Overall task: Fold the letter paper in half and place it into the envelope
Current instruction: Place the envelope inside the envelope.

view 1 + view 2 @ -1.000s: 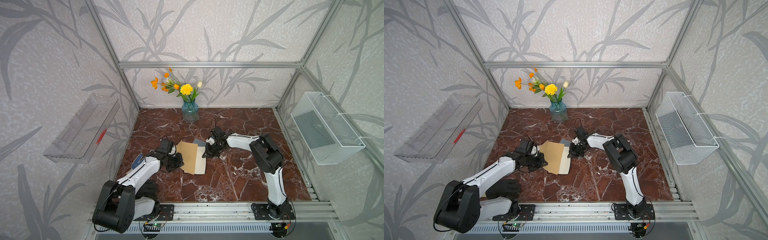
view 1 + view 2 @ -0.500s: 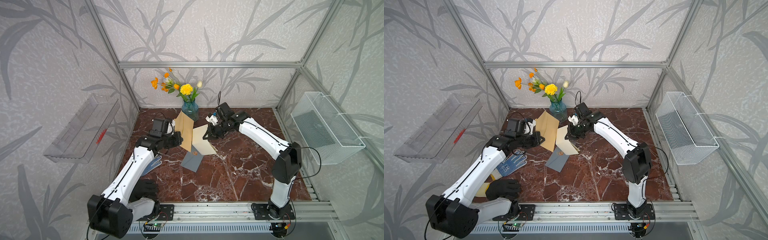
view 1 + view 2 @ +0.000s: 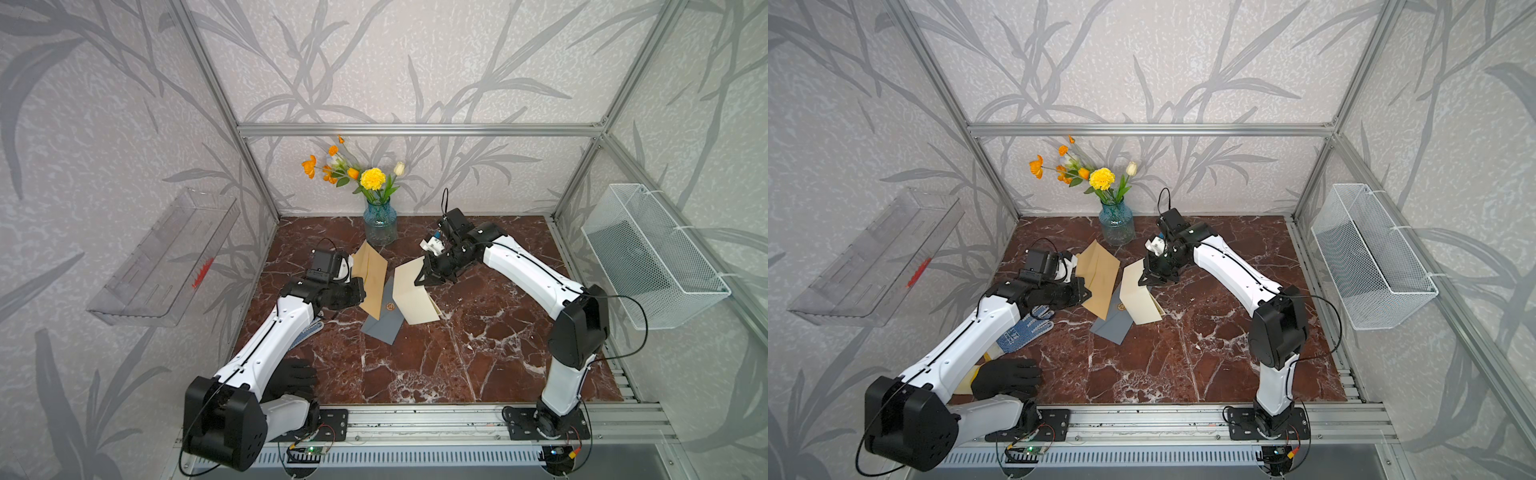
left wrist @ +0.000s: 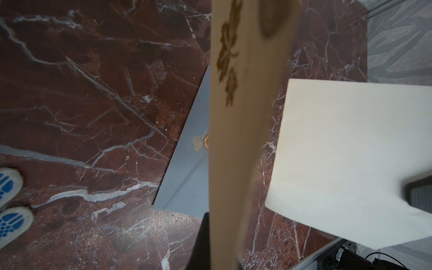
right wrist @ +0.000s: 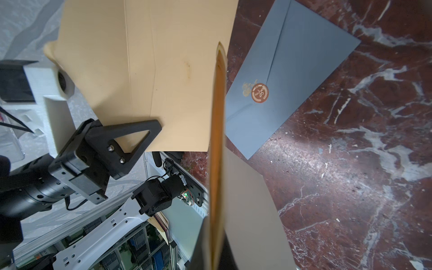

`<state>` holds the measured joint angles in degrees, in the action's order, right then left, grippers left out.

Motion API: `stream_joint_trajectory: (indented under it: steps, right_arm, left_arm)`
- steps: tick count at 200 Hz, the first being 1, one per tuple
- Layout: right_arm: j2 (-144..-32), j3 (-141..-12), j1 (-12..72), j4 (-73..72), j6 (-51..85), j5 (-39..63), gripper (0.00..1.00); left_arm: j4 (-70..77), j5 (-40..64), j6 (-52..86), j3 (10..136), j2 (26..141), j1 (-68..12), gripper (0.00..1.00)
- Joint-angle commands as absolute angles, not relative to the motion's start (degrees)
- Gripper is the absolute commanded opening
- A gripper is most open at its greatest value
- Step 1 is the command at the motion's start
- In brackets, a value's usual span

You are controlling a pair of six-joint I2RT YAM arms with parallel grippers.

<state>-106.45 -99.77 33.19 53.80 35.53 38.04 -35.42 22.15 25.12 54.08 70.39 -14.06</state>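
The left arm (image 3: pixel 270 336) and right arm (image 3: pixel 525 270) reach inward, wrists facing each other. The left pincer (image 3: pixel 360 291) is clamped on the tan envelope (image 3: pixel 372 274). The right pincer (image 3: pixel 419 281) is clamped on the letter paper (image 3: pixel 413 299).

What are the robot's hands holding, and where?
Left gripper pinches the tan paper envelope by its edge; right gripper pinches the cream folded letter paper near a corner.

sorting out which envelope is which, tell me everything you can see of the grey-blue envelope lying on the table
The grey-blue paper envelope is a rectangle lying flat and askew on the red-brown marble tabletop, back side up. Its pointed flap is shut under a round copper seal sticker with a gold flourish beside it. It looks smooth and uncreased; nothing grips it.
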Motion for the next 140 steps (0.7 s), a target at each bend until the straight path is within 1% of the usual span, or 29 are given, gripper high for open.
stream_joint_trajectory:
  steps: [1, 14, 31, 41, 54, 69, 77, 94, 111, 119, 140]
  right_arm:
    - [-106.0, -99.1, 32.9, 52.0, 36.1, 39.6, 0.00]
    - [-107.5, -98.9, 32.9, 51.7, 36.2, 40.2, 0.00]
    - [-108.6, -97.8, 32.9, 49.7, 38.1, 41.0, 0.00]
    - [-109.2, -97.2, 32.9, 48.5, 38.4, 41.3, 0.00]
    - [-110.0, -96.5, 32.9, 47.1, 39.0, 41.9, 0.00]
    - [-110.7, -96.1, 32.9, 45.9, 39.3, 42.6, 0.00]
    - [-110.9, -95.9, 32.9, 45.6, 39.3, 42.8, 0.00]
    - [-111.3, -96.1, 32.9, 45.4, 39.0, 43.0, 0.00]
    - [-111.6, -96.2, 32.9, 45.4, 39.1, 43.3, 0.00]
    - [-111.6, -96.3, 32.9, 45.4, 39.3, 43.7, 0.00]
    - [-111.2, -97.0, 32.9, 45.4, 40.2, 44.5, 0.00]
  left_arm:
    - [-33.9, 22.0, 24.5, 52.4, 70.6, -13.8, 0.07]
    - [-34.0, 22.0, 24.3, 51.7, 70.7, -13.9, 0.17]
    - [-34.5, 21.7, 24.0, 51.3, 70.6, -14.0, 0.25]
    - [-34.7, 21.6, 24.0, 51.2, 70.4, -14.0, 0.26]
    - [-34.6, 21.8, 23.8, 51.0, 70.4, -13.9, 0.19]
    - [-34.7, 21.4, 24.1, 50.8, 70.3, -13.9, 0.18]
    - [-34.8, 21.7, 24.0, 50.7, 70.3, -13.9, 0.13]
    - [-35.2, 21.5, 24.2, 50.9, 70.3, -13.9, 0.12]
    - [-35.3, 21.4, 24.5, 51.0, 70.1, -13.9, 0.08]
    - [-35.4, 21.3, 24.4, 50.9, 69.9, -14.0, 0.00]
    - [-36.0, 20.3, 24.5, 51.1, 69.2, -13.9, 0.00]
